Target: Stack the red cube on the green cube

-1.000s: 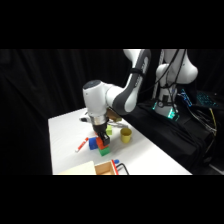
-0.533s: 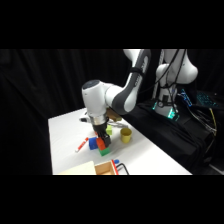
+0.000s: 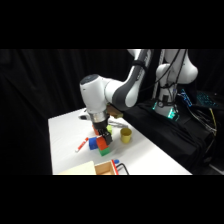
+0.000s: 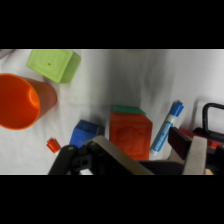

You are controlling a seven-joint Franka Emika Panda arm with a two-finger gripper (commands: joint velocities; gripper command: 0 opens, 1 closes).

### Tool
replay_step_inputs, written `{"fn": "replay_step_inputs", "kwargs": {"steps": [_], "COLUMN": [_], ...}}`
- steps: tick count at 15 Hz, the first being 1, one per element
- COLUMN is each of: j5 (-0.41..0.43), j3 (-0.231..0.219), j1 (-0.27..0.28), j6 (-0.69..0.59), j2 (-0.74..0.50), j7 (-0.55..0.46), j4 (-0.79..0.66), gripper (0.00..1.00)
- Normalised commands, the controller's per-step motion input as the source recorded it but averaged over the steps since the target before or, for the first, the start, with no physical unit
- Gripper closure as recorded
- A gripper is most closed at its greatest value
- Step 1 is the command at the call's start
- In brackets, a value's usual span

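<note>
Red cube sits on the green cube, with the gripper low over the pair.

The red cube [image 4: 130,135] is a small, rigid block, likely light and smooth-faced, best taken by two opposite flat sides; it rests on the green cube [image 4: 128,109], only a green edge showing behind its top. The gripper [image 3: 101,131] has its fingers apart, not clamped on the block. Close by the stack's left side lies a blue cube [image 4: 86,133]; just beside its right, a blue marker [image 4: 167,127]. Farther off stand an orange-red cup [image 4: 21,101] and a yellow-green cube [image 4: 54,64]. A small red bit [image 4: 53,145] lies near the blue cube. The close neighbours leave little finger room.
</note>
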Motion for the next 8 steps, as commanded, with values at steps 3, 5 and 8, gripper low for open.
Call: {"fn": "replay_step_inputs", "kwargs": {"steps": [3,5,8], "j5": [0.1,0.052,-0.004], "j3": [0.003,-0.013,-0.022], "j1": [0.049,0.07,0.086], "j6": [-0.27,-0.32,-0.4], "j2": [-0.33,-0.38,-0.35], "j7": [-0.09,-0.04,0.02], "j4": [-0.02,-0.01,0.07], "gripper": [0.0,0.0,0.0]}}
